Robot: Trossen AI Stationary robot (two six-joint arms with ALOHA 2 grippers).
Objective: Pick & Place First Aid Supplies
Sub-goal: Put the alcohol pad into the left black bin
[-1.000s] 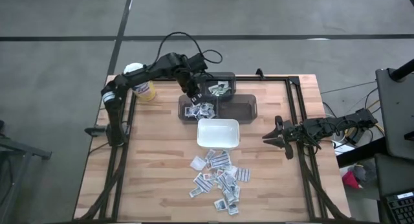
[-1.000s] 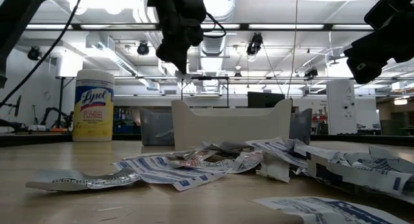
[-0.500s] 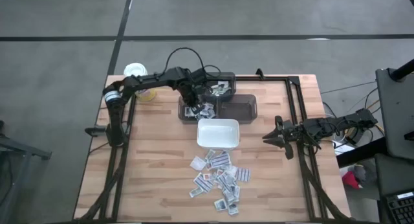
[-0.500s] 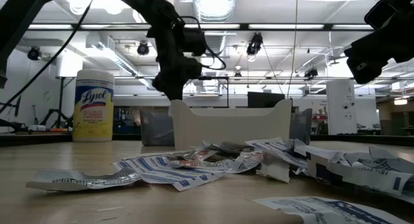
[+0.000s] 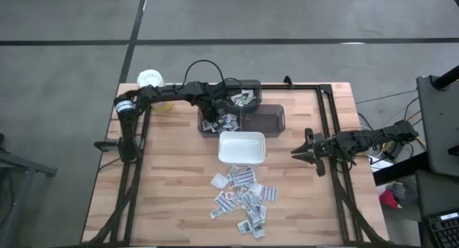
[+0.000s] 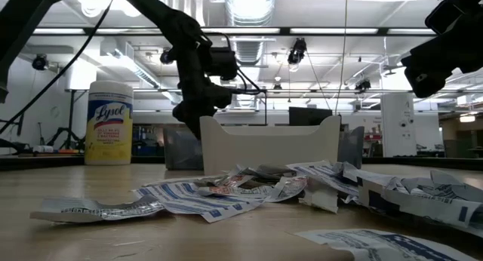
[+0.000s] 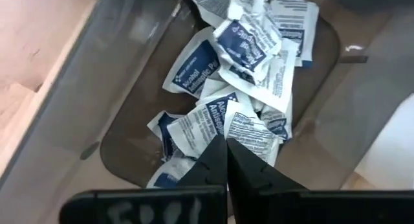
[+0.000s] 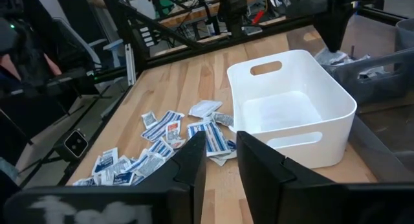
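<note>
- Wooden surface: still bears a loose heap of first aid supplies, unsorted, below the empty white dish.
- Dark bin: holds a good many sorted packets.
- Left hand: down in that bin, fingers pressed together, nothing visibly held.
- Right hand: parked at surface edge, part open, empty.

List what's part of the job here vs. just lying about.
Job: loose packets piled on the table; packets in the dark bin; left gripper, shut over that bin; right gripper, waiting at the table's right.

Lying about: white dish; yellow canister.
</note>
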